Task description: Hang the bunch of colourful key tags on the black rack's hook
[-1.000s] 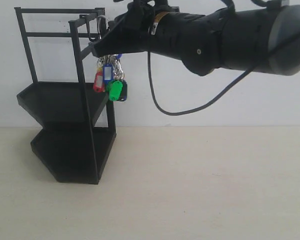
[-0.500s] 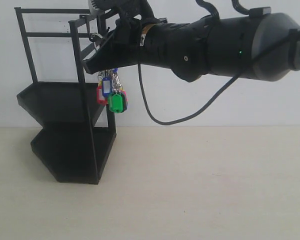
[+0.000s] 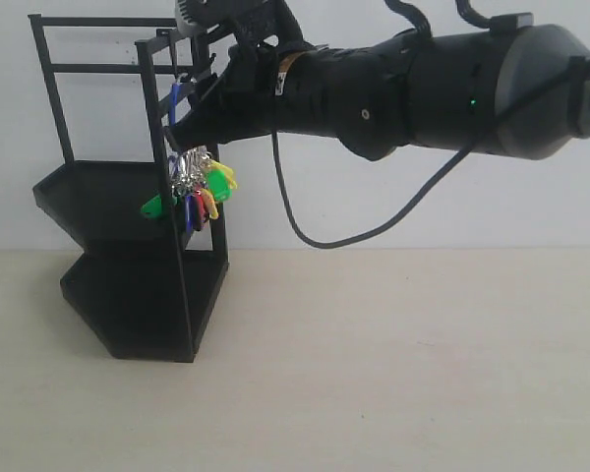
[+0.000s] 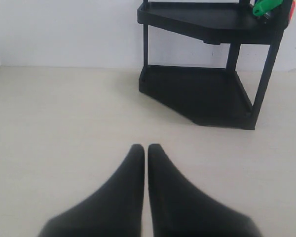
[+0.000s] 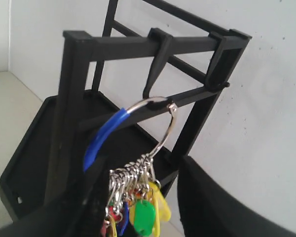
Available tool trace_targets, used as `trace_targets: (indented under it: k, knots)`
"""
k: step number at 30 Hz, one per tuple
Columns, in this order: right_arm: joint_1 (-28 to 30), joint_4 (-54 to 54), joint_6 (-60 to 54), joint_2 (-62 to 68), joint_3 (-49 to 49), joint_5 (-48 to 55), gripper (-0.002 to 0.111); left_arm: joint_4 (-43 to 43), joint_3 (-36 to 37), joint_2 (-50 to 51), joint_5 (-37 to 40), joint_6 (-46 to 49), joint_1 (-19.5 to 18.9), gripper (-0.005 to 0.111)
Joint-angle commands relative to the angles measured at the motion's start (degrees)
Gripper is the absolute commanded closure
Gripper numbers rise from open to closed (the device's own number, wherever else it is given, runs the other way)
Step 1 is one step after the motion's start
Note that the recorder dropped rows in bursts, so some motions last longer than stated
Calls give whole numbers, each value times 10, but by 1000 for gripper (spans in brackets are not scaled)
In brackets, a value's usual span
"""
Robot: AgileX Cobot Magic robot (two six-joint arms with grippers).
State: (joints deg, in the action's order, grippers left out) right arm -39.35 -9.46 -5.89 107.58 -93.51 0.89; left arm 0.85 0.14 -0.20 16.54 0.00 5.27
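Note:
The colourful key tag bunch (image 3: 199,187) hangs by its silver ring and blue loop (image 5: 102,136) from the hook (image 5: 155,69) on the top bar of the black rack (image 3: 108,202). Its tags (image 5: 143,207) dangle between the fingers of my right gripper (image 5: 138,170), which stands open around them without gripping. In the exterior view that gripper (image 3: 189,126) is right at the rack's upper front corner. My left gripper (image 4: 146,148) is shut on nothing, low over the table, pointing at the rack (image 4: 207,94). A green tag (image 4: 264,7) shows at that view's edge.
The rack stands on a pale table (image 3: 374,374) against a white wall (image 3: 423,206). A black cable (image 3: 305,221) loops down from the right arm (image 3: 423,93), which spans the upper part of the exterior view.
The right gripper lowered the bunch onto the hook and opened. The tags now swing leftward against the rack's front post, hanging lower than before.

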Motion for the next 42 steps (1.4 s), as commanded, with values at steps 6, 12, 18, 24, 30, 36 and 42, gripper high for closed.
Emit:
trace_targets:
  k: [6,12,18,24,30,36,42]
  knots:
    - [-1,-1,4,-60,72,14,67,2,-1,2,-2,0,-1,102]
    - [-1,1,42,-139,188,34,73,2,-1,2,-2,0,-1,102]
    - [-2,21,136,-267,300,127,108,2,-1,2,-2,0,-1,102]
    - [-2,88,179,-354,342,305,108,2,-1,2,-2,0,-1,102]
    - [-2,89,179,-366,342,353,108,2,-1,2,-2,0,-1,102]
    - [-5,95,190,-371,342,354,108,2,-1,2,-2,0,-1,102]
    - [-7,95,191,-372,342,362,108,2,-1,2,-2,0,-1,102]
